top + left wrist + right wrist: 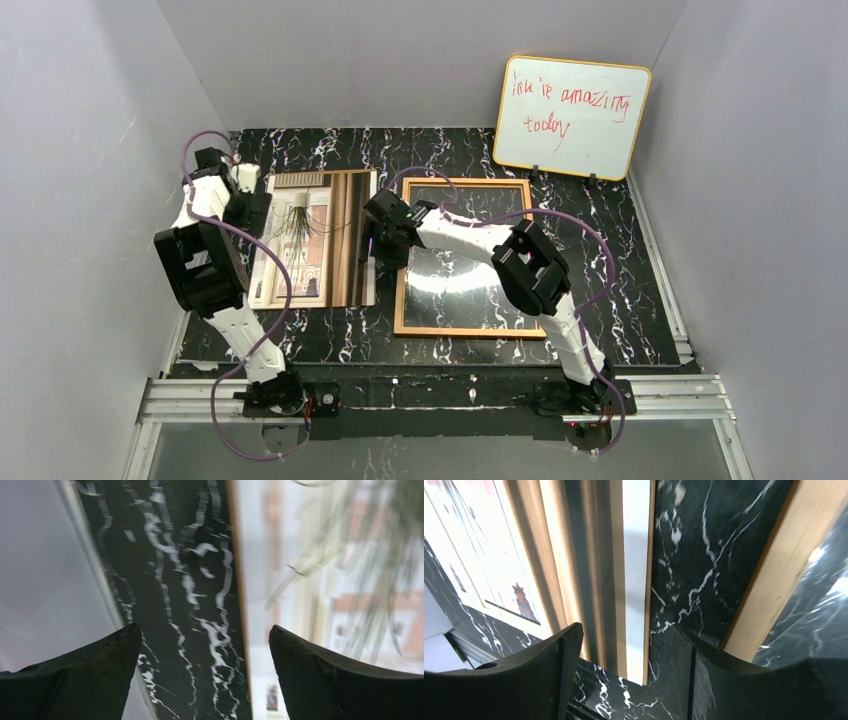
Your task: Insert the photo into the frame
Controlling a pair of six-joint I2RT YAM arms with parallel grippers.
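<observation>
The photo (320, 250), a glossy print of a beige room with a hanging plant, lies flat on the black marble table, left of centre. The frame (470, 332), thin orange-brown wood with a reflective middle, lies flat just to its right. My left gripper (255, 210) is open over the photo's left edge; in the left wrist view the gripper (205, 635) straddles that edge of the photo (325, 570). My right gripper (383, 240) is open and empty in the gap between the two; in the right wrist view the gripper (624, 635) straddles the photo's right edge (634, 580), with the frame's left rail (769, 580) beside it.
A yellow-edged whiteboard (572, 117) with red handwriting leans against the back wall at the right. Grey walls close in the table on the left, back and right. A metal rail (440, 392) carries the arm bases at the near edge.
</observation>
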